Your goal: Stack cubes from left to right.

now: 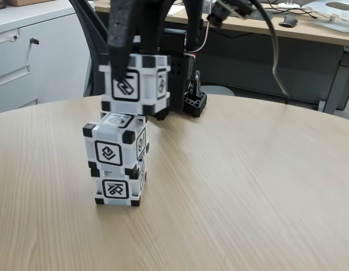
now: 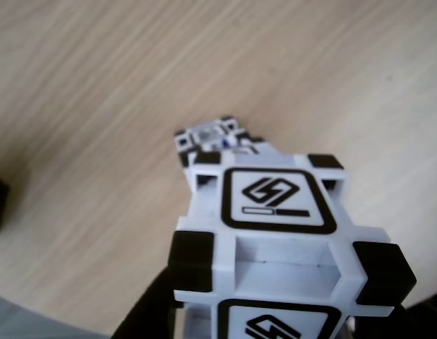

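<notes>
Black pincer (image 1: 124,68) grips top cube (image 1: 135,84) above two stacked cubes (image 1: 115,164); other view shows its top glyph.

My work surface is a round wooden table (image 1: 247,186) with a pale, straight grain that runs across the fixed view; its curved far edge shows against the office behind. In the other view the same light wood (image 2: 98,106) spreads beneath me, and its rounded rim cuts across the lower left corner. Directly on the top stands the bottom cube (image 1: 116,189), flat on one face, left of centre in the fixed view; it bears the middle cube (image 1: 113,148). Near the far edge, a small black block (image 1: 195,102) sits on the wood, with a thin upright piece rising from it.
</notes>
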Controlling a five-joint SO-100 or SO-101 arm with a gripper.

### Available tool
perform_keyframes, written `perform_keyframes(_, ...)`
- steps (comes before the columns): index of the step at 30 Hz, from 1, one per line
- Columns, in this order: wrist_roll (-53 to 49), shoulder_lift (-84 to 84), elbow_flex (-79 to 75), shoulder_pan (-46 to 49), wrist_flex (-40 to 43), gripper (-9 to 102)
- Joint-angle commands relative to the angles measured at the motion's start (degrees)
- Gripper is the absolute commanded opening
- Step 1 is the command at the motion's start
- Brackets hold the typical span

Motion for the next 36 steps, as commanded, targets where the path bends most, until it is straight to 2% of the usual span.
perform_keyframes(1, -0.88, 1.14, -1.41, 2.2, 0.26, 0)
perform_keyframes(9, -2.55, 1.05, -1.41, 5.45, 0.18, 0)
perform_keyframes(22, -4.13, 0.97, -0.88, 5.54, 0.09, 2)
perform_keyframes(27, -3.96, 0.97, -0.79, 5.54, 0.0, 25)
perform_keyframes(33, -5.01, 1.32, -0.79, 5.45, 0.0, 44)
perform_keyframes(36, -5.98, 1.49, -0.79, 5.45, 0.0, 49)
